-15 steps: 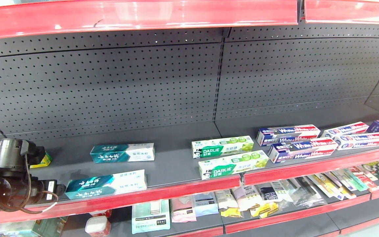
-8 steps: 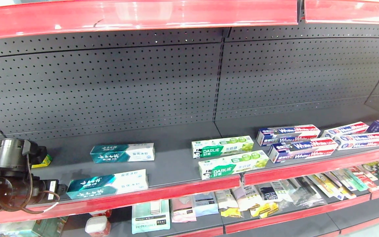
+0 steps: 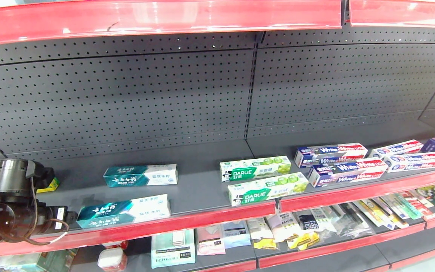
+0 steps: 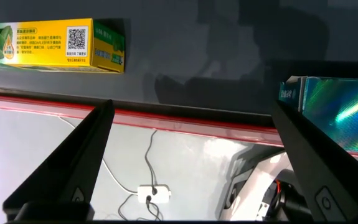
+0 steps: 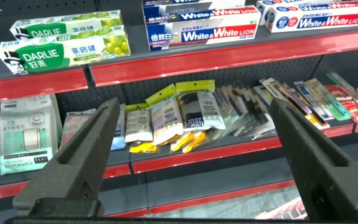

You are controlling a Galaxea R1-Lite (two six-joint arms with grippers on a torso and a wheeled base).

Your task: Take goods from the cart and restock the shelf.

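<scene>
Toothpaste lies flat in pairs on the grey shelf: teal boxes, green boxes, blue-white boxes.

lettering on green boxes | white-blue boxes | qr code on yellow box

**Q:** Which items make up the lower row?

**A:** From the left: a small red-and-white jar, then a white pouch standing upright. A pink packet sits just beside the pouch, followed by a pale blue packet. Right of these, yellow-topped packets overlap one another in a loose pile.

**Q:** And farther right?

**A:** Carded toothbrush packs lie slanted, side by side, with their edges overlapping.

**Q:** What is at floor level?

**A:** A white power strip rests on the pale floor. A thin white cable runs down into it.
</scene>
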